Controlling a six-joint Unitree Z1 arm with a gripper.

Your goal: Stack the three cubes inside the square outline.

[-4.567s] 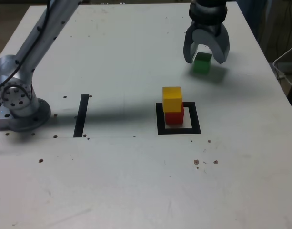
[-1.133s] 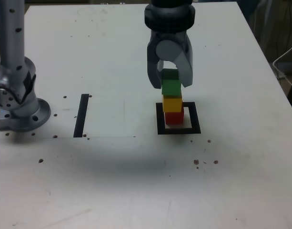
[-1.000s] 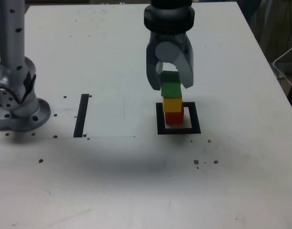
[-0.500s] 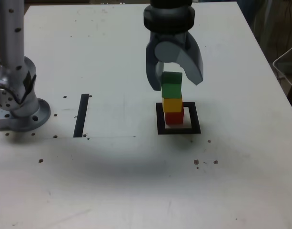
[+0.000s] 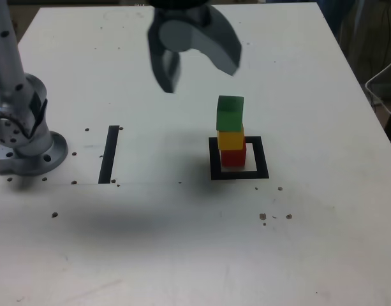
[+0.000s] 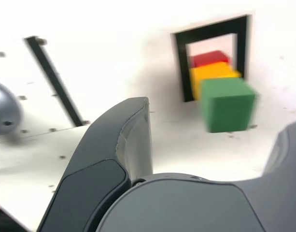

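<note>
Exterior view: gripper (image 5: 201, 81) spread wide, holding nothing; apart from green cube (image 5: 230, 113) atop stack.

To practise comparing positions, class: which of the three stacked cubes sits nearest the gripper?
The green cube: it tops the stack, above yellow and red, closest to the open gripper.
</note>
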